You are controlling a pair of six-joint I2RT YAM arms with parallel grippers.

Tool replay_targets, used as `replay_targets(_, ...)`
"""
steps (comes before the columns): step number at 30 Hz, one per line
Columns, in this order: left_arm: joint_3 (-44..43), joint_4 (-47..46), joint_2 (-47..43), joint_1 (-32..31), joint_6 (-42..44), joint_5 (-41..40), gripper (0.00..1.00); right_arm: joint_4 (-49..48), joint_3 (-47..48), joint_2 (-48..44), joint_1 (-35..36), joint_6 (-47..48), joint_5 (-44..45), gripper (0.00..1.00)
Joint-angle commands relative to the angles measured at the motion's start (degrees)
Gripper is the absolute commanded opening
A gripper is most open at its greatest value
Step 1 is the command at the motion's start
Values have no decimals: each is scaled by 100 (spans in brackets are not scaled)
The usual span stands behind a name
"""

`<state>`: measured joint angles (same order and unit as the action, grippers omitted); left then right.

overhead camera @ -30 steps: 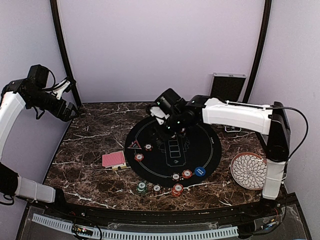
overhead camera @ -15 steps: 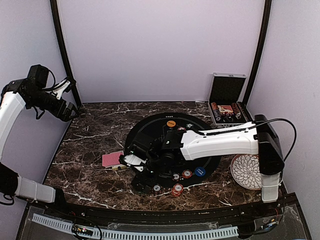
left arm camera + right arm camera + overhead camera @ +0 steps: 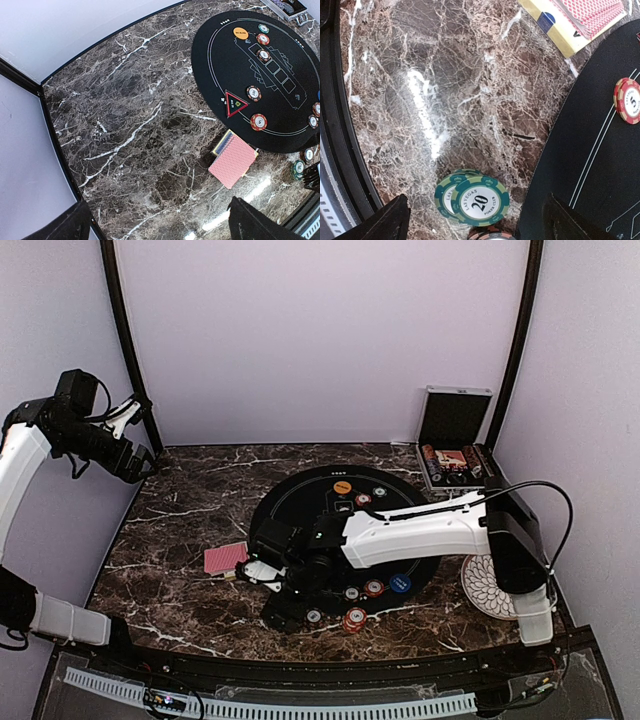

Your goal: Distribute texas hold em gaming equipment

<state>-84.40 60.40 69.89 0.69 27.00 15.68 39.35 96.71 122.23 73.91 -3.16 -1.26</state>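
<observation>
Close to the near edge of the bench (image 3: 125, 125), the right gripper (image 3: 476, 221) hangs low over a short stack of green poker chips (image 3: 472, 200) marked 20. Its jaws are spread wide, one finger standing off on either side of the stack, gripping nothing. These chips lie on bare marble just off the black round mat (image 3: 220, 65), at its 7 o'clock. A red chip stack (image 3: 354, 619) sits at the mat's 6 o'clock rim, and the blue button (image 3: 400, 582) lies on the mat at 4 o'clock.

Off the mat at 9 o'clock, the red-backed playing cards (image 3: 234, 161) rest on a yellow card box (image 3: 222, 144). Just inside that rim are a red chip (image 3: 258, 121) and the triangular marker (image 3: 235, 103). The orange button (image 3: 241, 33) lies at 12 o'clock.

A white patterned plate (image 3: 480, 585) sits off the mat at 3 o'clock, and the open silver case (image 3: 455, 410) stands at 1 o'clock. At 10 o'clock the left gripper (image 3: 160, 227) is raised above the far corner, its jaws fully apart and empty.
</observation>
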Motion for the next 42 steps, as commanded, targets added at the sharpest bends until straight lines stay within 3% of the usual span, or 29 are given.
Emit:
replay_targets(1,-57,204,-122,-25,30,87,99,-21,165,193,80,102,108,93)
replay_targets(14,-89,201,-125,-25,50,51,99,-36,225,354,80,136,108,85)
replay_targets(31,-121,201,-99,-25,42,63,99,65,253,247,114,119,108,55)
replay_targets(37,-114,192,-93,-29,42,59,99,146,296,136,141,96,73,54)
replay_targets(42,-103,183,-105,-25,33,46,99,176,296,163,149,79,73,62)
